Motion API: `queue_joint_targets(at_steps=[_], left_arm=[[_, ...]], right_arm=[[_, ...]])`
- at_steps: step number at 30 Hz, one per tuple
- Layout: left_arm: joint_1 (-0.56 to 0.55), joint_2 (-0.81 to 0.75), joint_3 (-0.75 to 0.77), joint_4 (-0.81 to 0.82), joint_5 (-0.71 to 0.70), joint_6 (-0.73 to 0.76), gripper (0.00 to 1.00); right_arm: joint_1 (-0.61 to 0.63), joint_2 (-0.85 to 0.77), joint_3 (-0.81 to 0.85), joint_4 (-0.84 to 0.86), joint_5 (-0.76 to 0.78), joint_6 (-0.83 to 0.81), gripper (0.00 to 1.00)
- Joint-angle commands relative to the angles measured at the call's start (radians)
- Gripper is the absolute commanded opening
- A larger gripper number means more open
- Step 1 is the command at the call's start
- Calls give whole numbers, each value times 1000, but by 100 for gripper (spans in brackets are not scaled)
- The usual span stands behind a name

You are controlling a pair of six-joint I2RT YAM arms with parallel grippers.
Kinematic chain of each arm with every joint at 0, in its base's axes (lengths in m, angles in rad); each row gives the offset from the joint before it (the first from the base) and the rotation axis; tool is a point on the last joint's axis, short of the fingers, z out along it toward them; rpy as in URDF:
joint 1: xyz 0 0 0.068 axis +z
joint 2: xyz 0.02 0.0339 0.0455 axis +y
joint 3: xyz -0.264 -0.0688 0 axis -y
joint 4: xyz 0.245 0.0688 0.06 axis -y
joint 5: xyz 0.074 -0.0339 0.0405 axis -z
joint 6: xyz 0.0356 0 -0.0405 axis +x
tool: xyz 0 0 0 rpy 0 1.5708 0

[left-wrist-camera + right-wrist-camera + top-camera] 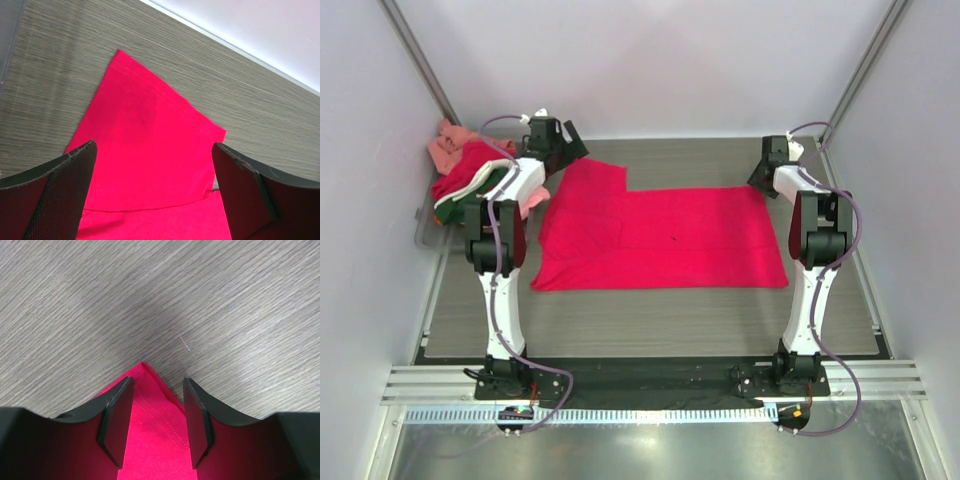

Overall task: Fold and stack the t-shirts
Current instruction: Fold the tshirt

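Observation:
A crimson-red t-shirt (pixel 660 238) lies flat in the middle of the table, one sleeve pointing to the far left. My left gripper (pixel 563 140) is open above that sleeve (pixel 150 140), its fingers wide apart and empty. My right gripper (pixel 765 172) is open over the shirt's far right corner (pixel 155 405), its jaws on either side of the corner tip, not closed on the cloth. A heap of other t-shirts (pixel 470 180), salmon pink, red, dark green and white, sits at the far left.
The heap rests on a clear tray (pixel 425 225) at the table's left edge. White walls enclose the far side and both sides. A metal rail (pixel 650 385) runs along the near edge by the arm bases.

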Motion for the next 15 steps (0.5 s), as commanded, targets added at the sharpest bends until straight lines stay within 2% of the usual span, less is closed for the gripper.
queue_joint_targets(at_steps=[1, 5, 9, 15], left_arm=[[0, 10, 50, -1, -33, 18, 97], [1, 19, 57, -4, -63, 16, 97], [1, 34, 79, -11, -69, 15, 97], [1, 60, 105, -21, -73, 18, 97]], right_arm=[[-3, -3, -14, -64, -36, -14, 50], [2, 15, 3, -61, -82, -21, 49], [3, 26, 12, -57, -107, -19, 42], [8, 49, 38, -56, -147, -19, 40]])
